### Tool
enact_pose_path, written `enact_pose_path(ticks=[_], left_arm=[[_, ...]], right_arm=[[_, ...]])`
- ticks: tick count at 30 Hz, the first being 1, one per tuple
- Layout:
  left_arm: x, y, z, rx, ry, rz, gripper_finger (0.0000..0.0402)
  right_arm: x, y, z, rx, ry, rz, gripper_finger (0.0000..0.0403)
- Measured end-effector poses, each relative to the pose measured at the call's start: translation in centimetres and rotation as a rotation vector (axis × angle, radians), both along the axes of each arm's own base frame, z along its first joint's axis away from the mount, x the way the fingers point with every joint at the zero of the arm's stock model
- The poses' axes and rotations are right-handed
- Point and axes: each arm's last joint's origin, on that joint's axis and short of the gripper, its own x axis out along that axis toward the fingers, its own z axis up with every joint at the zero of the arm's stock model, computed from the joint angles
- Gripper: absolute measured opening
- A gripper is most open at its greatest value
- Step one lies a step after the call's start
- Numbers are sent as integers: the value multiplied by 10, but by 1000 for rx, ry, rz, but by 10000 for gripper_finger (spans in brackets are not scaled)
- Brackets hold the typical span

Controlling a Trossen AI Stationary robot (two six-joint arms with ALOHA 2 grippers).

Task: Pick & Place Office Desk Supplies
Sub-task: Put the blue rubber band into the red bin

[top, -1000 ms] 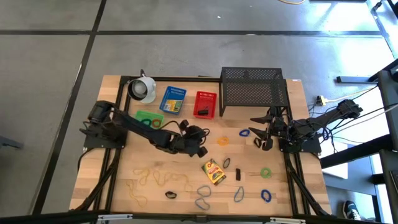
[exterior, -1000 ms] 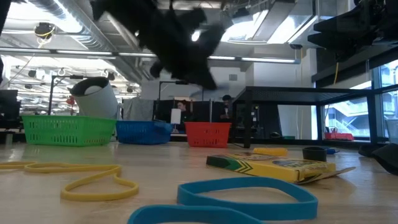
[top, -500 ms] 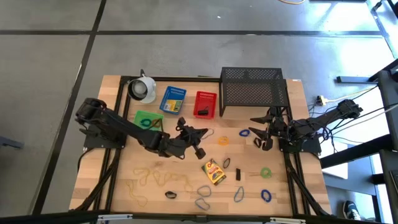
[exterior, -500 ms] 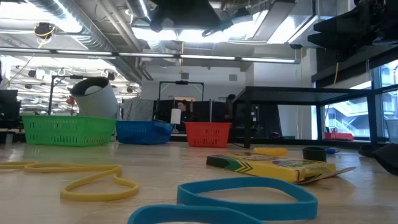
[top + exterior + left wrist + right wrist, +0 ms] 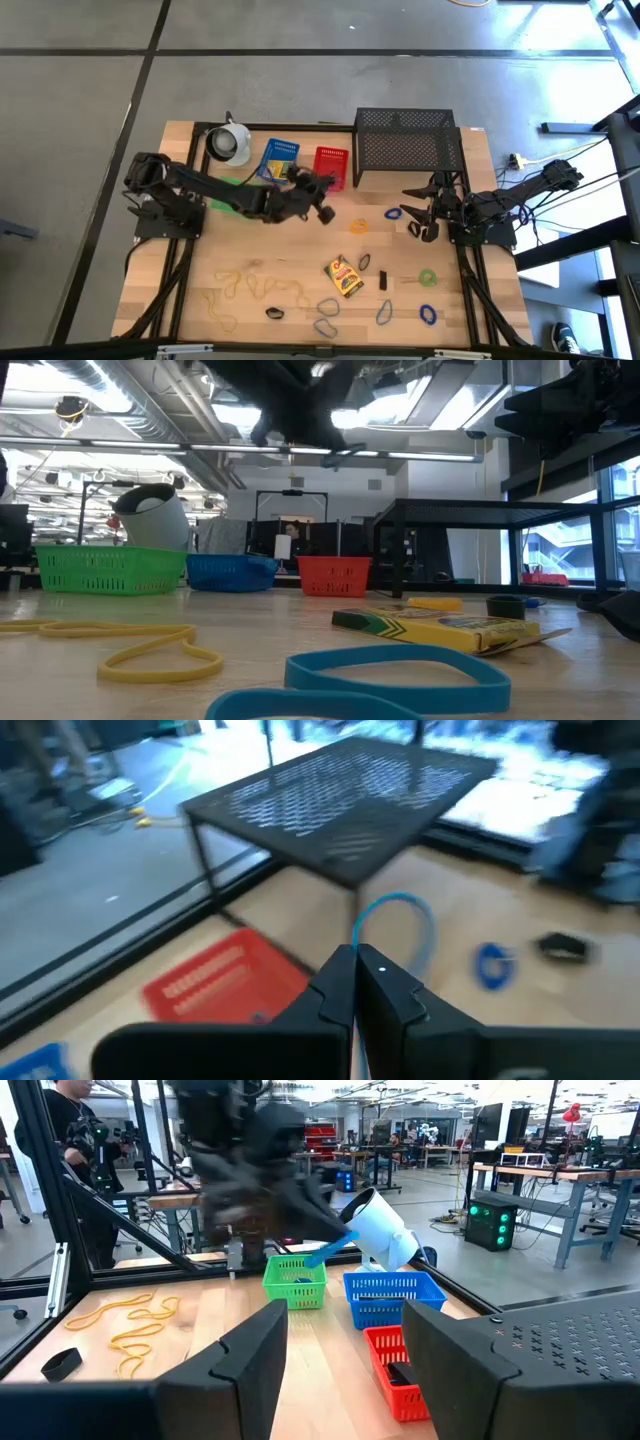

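One blue rubber-band loop [image 5: 400, 925] hangs pinched in the left end effector [image 5: 318, 190], fingers pressed together on it, high over the wooden bench [image 5: 190, 270] near its centre and just at six o'clock of the small red plastic basket [image 5: 331, 167]. The step in hand looks like the carry: loop up off the bench, on its way to a bin. In the right wrist view the loop dangles close to the small green plastic basket, which sits at eight o'clock of the blue one, so that bin seems the likely match. The next move probably calls for a short swing toward nine o'clock, a stop squarely over the green basket's rim, then spreading the fingers so the limp loop drops inside rather than draping over the wall.

The right end effector [image 5: 420, 219] waits at three o'clock, fingers spread, holding nothing. Plenty is left to sort: more rubber-band loops [image 5: 328, 306] lie along the six o'clock edge, with a yellow-green crayon box [image 5: 344, 275] flat just past centre toward five o'clock.
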Motion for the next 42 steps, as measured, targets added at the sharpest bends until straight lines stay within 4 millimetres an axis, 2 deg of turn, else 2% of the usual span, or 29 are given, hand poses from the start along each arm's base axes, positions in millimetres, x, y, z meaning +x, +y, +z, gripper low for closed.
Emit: enact_pose_path(ticks=[5,10,16,26,42], left_arm=[[7,30,-19,-15,42,90,3],[15,56,-51,-25,118,163,3],[27,77,-79,-41,97,194,3],[33,83,-102,-96,120,128,3],[33,83,-101,-111,115,99,5]], right_arm=[[0,0,0,0,0,0,201],[0,0,0,0,0,1,201],[0,0,0,0,0,0,201],[0,0,0,0,0,0,201],[0,3,1,6,-10,108,201]])
